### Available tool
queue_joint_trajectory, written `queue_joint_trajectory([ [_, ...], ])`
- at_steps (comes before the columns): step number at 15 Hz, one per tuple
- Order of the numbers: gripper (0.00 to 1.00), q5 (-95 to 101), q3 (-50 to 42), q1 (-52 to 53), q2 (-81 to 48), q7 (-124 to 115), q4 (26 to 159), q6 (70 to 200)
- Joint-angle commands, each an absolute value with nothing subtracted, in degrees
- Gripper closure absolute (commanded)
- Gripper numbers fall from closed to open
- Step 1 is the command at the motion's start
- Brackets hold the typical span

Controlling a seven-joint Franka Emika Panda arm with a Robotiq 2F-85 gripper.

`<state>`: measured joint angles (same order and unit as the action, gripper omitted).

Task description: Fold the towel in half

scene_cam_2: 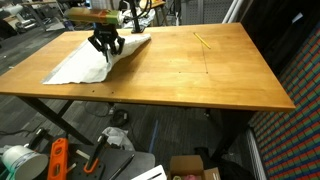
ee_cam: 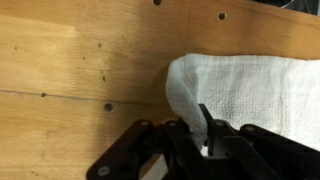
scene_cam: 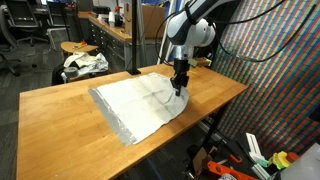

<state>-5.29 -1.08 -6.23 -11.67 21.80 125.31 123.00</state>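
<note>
Wooden table (scene_cam: 60,115) in a cluttered workshop carries the towel (scene_cam: 140,105), spread out (a bit wrinkly) near one edge. Gripper (scene_cam: 180,88) stands over the towel's edge, jaws pinched together on a raised fold.

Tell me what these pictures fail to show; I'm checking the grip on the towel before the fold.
- Wrist view: how much towel the fingers pinch; the gripper body covers it, and the right edge cuts the cloth off.
- In an exterior view: the gripped towel edge, hidden behind the gripper.
- In an exterior view: the towel under the gripper; creases too small.
- Pale bundle beyond the table: too small to identify.
</note>
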Motion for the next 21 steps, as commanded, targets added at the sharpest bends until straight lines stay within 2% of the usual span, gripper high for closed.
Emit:
queue_joint_trajectory([
  [1, 0.97, -2.85, 0.22, -3.2, -6.53, 18.27, 131.22, 127.63],
  [12, 0.97, -1.63, 3.55, 2.81, -1.79, 6.83, 135.58, 135.64],
  [14, 0.95, 0.45, 4.14, 3.8, -1.18, 4.99, 136.62, 136.76],
  [21, 0.96, 10.46, 6.38, 6.89, 0.28, -2.04, 140.13, 138.77],
])
